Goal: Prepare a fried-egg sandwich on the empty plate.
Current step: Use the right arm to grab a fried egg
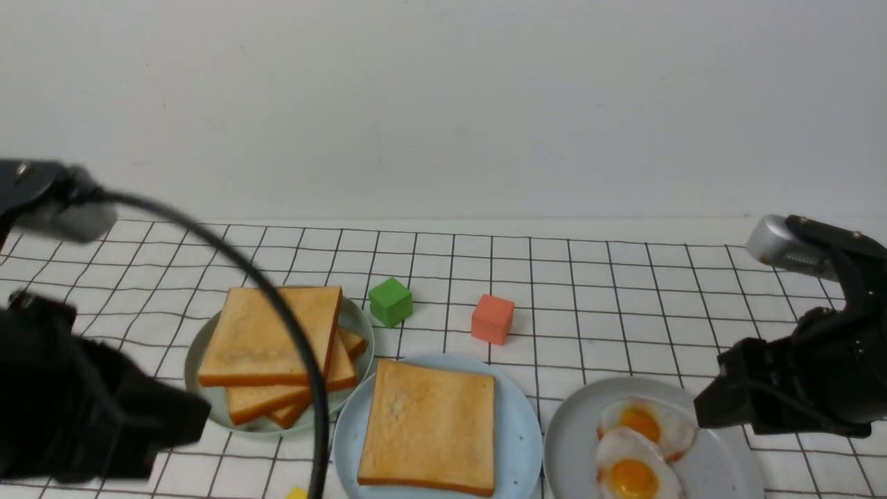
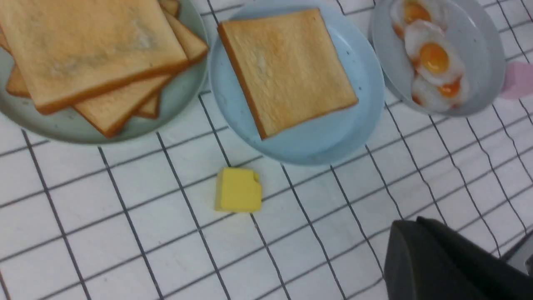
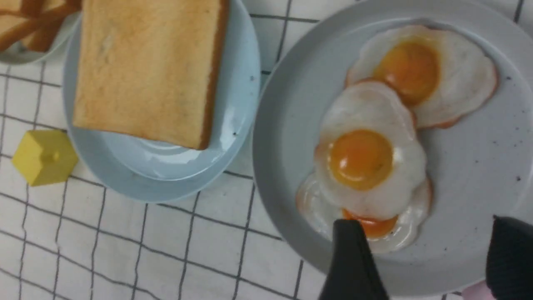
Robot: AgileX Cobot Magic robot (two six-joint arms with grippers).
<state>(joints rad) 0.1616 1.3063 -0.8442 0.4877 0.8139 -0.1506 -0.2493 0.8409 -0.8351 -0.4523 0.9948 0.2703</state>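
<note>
The pale blue plate carries one square toast slice [image 1: 429,430] [image 2: 287,71] [image 3: 145,66]. To its left a sage-green plate [image 1: 355,320] [image 2: 179,96] holds a stack of toast [image 1: 270,333] [image 2: 83,46]. To its right a grey plate [image 1: 721,475] [image 3: 470,166] holds overlapping fried eggs [image 1: 634,475] [image 3: 366,162] [image 2: 433,58]. My left gripper [image 1: 201,416] [image 2: 406,223] is shut on nothing, over bare cloth near the front left. My right gripper [image 1: 710,402] [image 3: 422,223] is open over the grey plate's edge, with one finger beside the nearest egg.
A green cube [image 1: 390,301] and an orange-red cube [image 1: 493,318] sit behind the plates. A yellow block [image 2: 238,190] [image 3: 43,156] lies in front of the blue plate. A pink piece [image 2: 518,79] lies by the grey plate. A black cable [image 1: 277,298] arcs across the toast stack.
</note>
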